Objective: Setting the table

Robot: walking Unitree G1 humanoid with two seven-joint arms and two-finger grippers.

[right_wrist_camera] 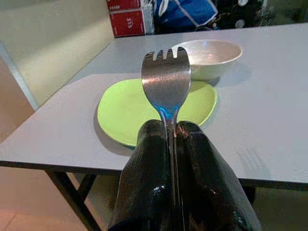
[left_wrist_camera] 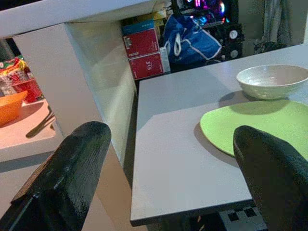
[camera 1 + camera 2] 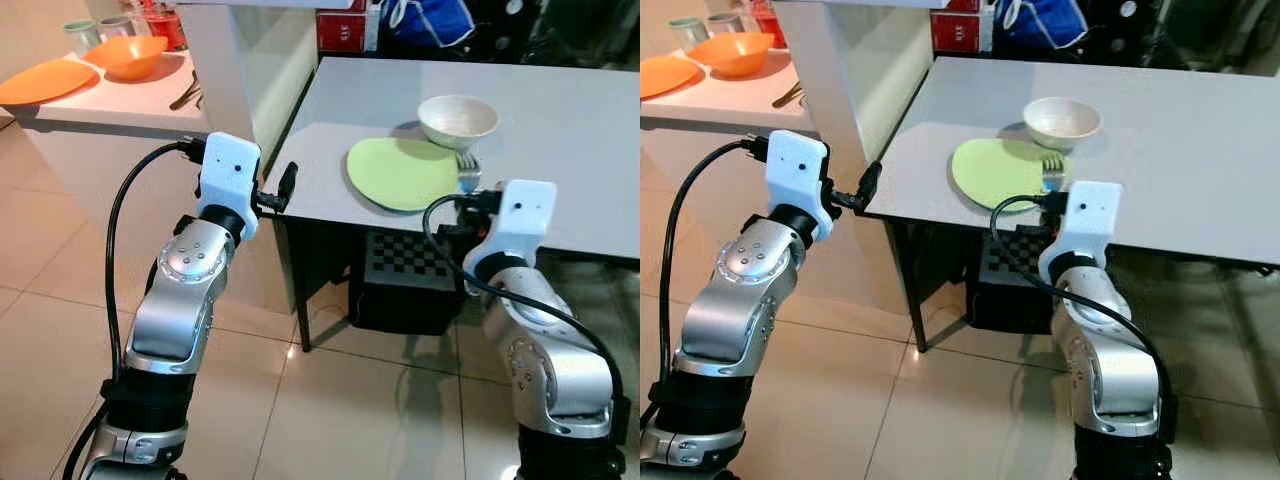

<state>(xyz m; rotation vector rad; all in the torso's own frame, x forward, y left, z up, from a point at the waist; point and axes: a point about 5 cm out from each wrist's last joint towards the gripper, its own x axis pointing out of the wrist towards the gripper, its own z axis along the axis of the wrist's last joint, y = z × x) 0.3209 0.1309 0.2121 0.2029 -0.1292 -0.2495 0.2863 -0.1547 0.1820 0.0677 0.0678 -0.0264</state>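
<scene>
A light green plate (image 3: 402,172) lies on the grey table (image 3: 580,140) near its front edge, with a white bowl (image 3: 458,119) just behind it. My right gripper (image 1: 171,132) is shut on a metal fork (image 1: 166,79), whose tines (image 3: 468,170) stick up over the plate's right rim, just above the table's front edge. My left gripper (image 3: 288,186) is open and empty, hovering at the table's front left corner. In the left wrist view its two fingers (image 2: 72,168) frame mostly bare table top.
A white counter (image 3: 120,100) at the left carries an orange plate (image 3: 45,80), an orange bowl (image 3: 132,55), cutlery and jars. A white pillar stands between counter and table. A black checkered box (image 3: 405,280) sits under the table. Red boxes and a blue bag lie behind.
</scene>
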